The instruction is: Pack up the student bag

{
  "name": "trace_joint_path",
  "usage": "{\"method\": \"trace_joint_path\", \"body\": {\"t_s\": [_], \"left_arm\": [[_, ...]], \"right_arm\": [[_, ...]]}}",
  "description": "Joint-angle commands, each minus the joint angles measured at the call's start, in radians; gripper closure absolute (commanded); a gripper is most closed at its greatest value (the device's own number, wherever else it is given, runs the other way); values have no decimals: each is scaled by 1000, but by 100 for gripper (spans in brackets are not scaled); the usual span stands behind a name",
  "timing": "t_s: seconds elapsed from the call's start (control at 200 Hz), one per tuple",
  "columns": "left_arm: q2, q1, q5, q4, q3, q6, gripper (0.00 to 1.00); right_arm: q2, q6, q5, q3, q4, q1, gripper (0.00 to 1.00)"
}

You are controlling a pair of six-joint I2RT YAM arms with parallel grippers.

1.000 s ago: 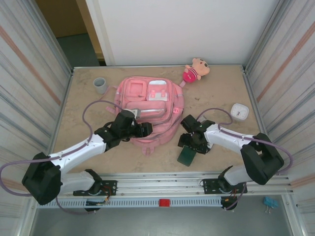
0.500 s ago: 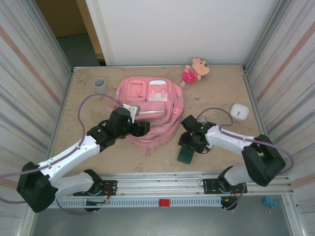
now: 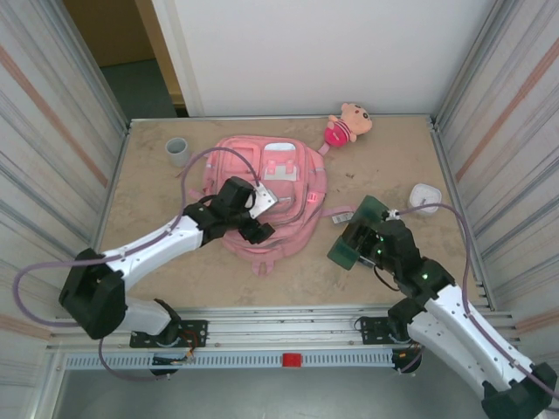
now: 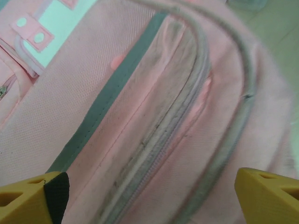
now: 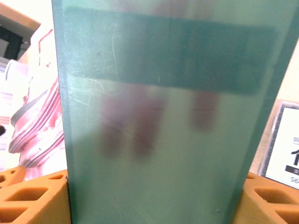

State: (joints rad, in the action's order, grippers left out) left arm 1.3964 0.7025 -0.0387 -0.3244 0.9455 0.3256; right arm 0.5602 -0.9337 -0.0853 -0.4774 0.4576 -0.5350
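1. The left gripper is spread wide above the bag, with nothing gripped.
2. A green case is pinched by the right gripper.
3. The bag is laid mid-surface; the case's contents are blurred.

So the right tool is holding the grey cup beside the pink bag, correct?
No: the grey cup stands apart, far left. The right tool is holding a green translucent case beside the pink bag, as the right wrist view shows.

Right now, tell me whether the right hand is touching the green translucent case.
Touching. The right wrist view shows the right hand clamping the green translucent case, a finger flush on each side.
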Motion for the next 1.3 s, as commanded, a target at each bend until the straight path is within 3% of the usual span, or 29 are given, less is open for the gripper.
{"method": "trace_joint_path", "body": {"t_s": [0.0,0.105,0.175,0.361,0.441,0.556,0.752,0.967,1.162,1.293], "left_arm": [[53,6,-94,9,51,113,7],[90,6,-139,48,61,112,11],[103,5,-139,90,54,119,20],[85,6,-105,83,75,107,82],[32,6,-69,84,75,91,95],[-64,6,11,62,86,50,98],[-189,37,125,51,108,-112,99],[-203,61,42,15,147,-291,99],[-168,61,-131,-18,185,-395,100],[-160,61,-178,-57,203,-498,100]], "right_arm": [[-30,18,18,20,-11,22,44],[-15,24,42,19,-10,31,44],[2,33,53,13,-14,31,45],[50,68,68,-13,-20,32,45],[74,80,83,-24,-25,35,45],[122,94,143,-50,-42,45,45],[225,138,368,-127,-41,52,45],[257,74,649,-180,-39,7,45],[210,9,664,-207,-66,-154,43],[290,-40,670,-203,-167,-232,43]]}}
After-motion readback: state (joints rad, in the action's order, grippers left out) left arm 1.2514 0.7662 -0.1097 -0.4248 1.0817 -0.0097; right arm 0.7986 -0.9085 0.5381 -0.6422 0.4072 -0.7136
